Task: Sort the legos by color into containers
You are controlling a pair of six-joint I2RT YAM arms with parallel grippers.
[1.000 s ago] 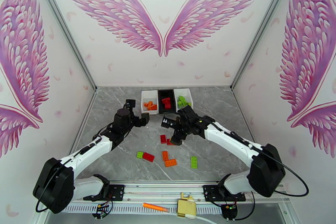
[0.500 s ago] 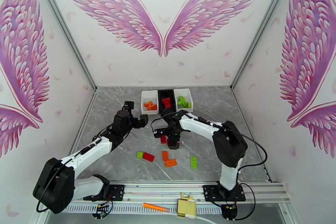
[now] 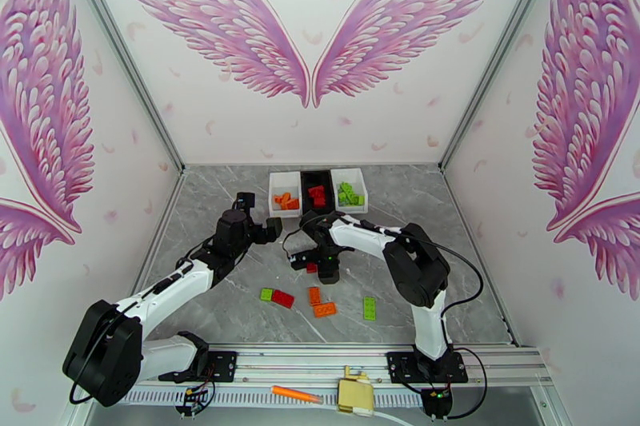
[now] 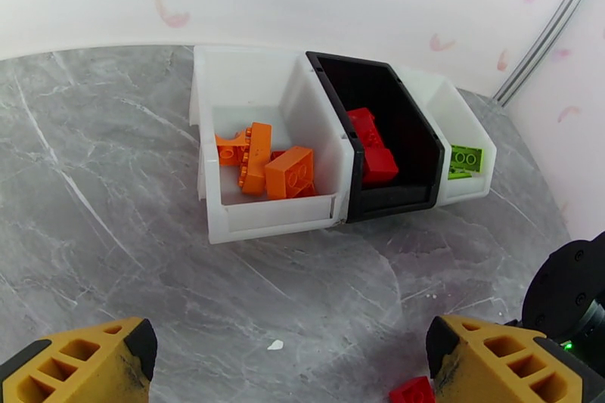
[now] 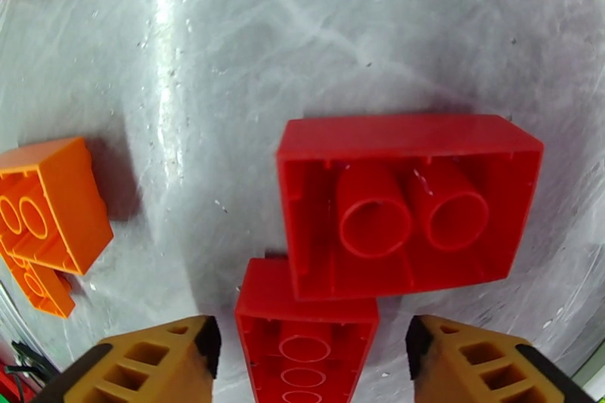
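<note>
Three containers stand in a row at the back: a white bin [image 3: 285,181] with orange legos [image 4: 287,170], a black bin [image 4: 412,196] with red legos [image 4: 370,147], and a white bin [image 4: 473,178] with green legos [image 4: 465,159]. Loose legos lie mid-table, among them a green one [image 3: 266,294], a red one [image 3: 282,299], an orange one [image 3: 325,309] and a green plate [image 3: 370,308]. My right gripper [image 5: 314,367] points down, open, with an upturned red brick [image 5: 306,336] between its fingers with small gaps. An upturned red brick [image 5: 408,200] lies just beyond. My left gripper [image 4: 291,367] hovers open before the bins.
An orange brick [image 5: 45,208] lies left of the right gripper. An orange marker [image 3: 296,395] rests on the front rail beside a yellow fitting [image 3: 356,396]. Winged wall panels enclose the grey marble table [image 3: 448,260] on three sides.
The right arm folded inward and its gripper came down left over the red bricks, its fingers narrowing. The left arm has barely moved.
</note>
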